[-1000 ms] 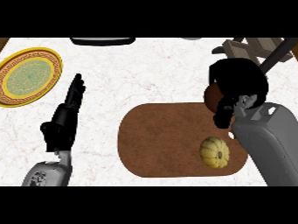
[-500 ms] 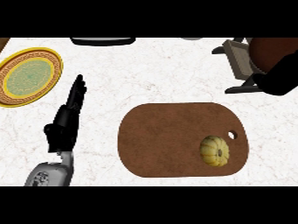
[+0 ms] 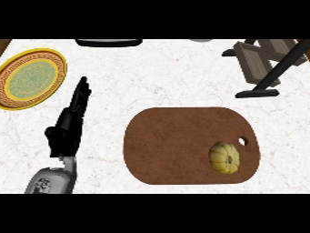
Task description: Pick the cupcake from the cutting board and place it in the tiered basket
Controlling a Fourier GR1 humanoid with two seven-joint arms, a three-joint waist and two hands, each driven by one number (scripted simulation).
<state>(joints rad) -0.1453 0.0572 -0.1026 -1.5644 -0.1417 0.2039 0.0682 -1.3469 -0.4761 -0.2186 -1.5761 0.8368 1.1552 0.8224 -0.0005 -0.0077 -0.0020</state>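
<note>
The brown cutting board [image 3: 177, 141] lies on the white counter, right of centre. Only a small yellow ribbed squash [image 3: 224, 157] rests on it, near its right end beside the handle hole. No cupcake shows anywhere in the head view. The tiered basket [image 3: 259, 61], wooden trays on a black stand, is at the far right; its inside is hard to make out. My left hand [image 3: 67, 127] lies at the lower left with fingers straight, pointing away, holding nothing. My right hand is out of the picture.
A yellow patterned plate [image 3: 28, 78] sits at the far left. A dark rimmed object [image 3: 109, 42] and a pale one [image 3: 199, 40] peek in at the back edge. The basket's black foot [image 3: 257, 94] stands just beyond the board's far right corner.
My right arm, over the board's right end a second ago, rose toward the basket at the top right and has since left the view. The left hand stayed put.
</note>
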